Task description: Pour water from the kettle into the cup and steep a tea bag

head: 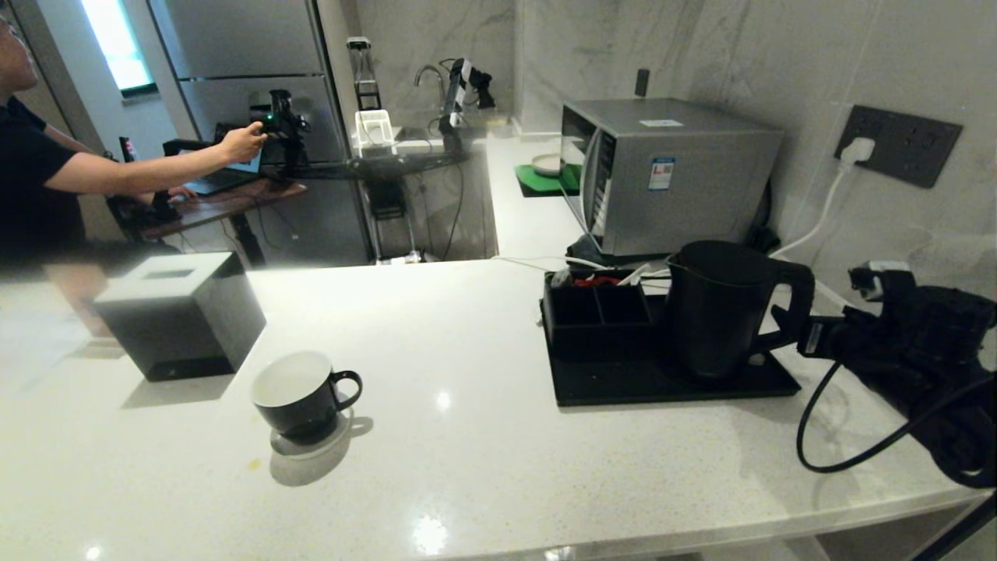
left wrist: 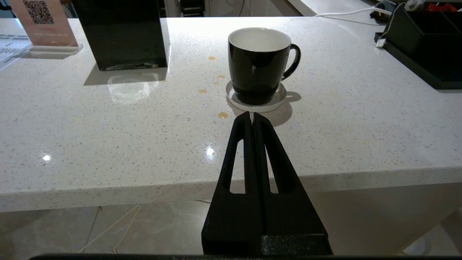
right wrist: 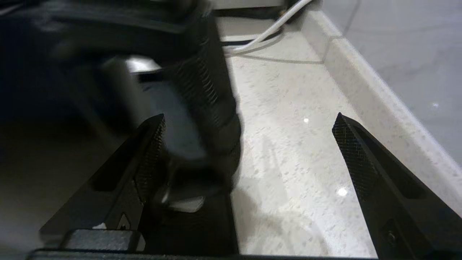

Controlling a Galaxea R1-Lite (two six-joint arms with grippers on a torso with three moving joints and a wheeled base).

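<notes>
On its tray (head: pixel 670 386), kettle (head: pixel 713 308) upright (handle (head: pixel 790 300) seemingly toward open right gripper (right wrist: pixel 249 124))

1. My right arm (head: pixel 927 335) is matte black and bulky, with a small white label near the wrist.
2. A thick black cable (head: pixel 849 436) loops loose beneath it.
3. My right hand (right wrist: pixel 249 144) has two black wedge fingers (right wrist: pixel 355 144) with cross-hatched grip faces and long cut-out slots.
4. My left hand (left wrist: pixel 252 119) is the same black pair of tapering, slotted wedges.
</notes>
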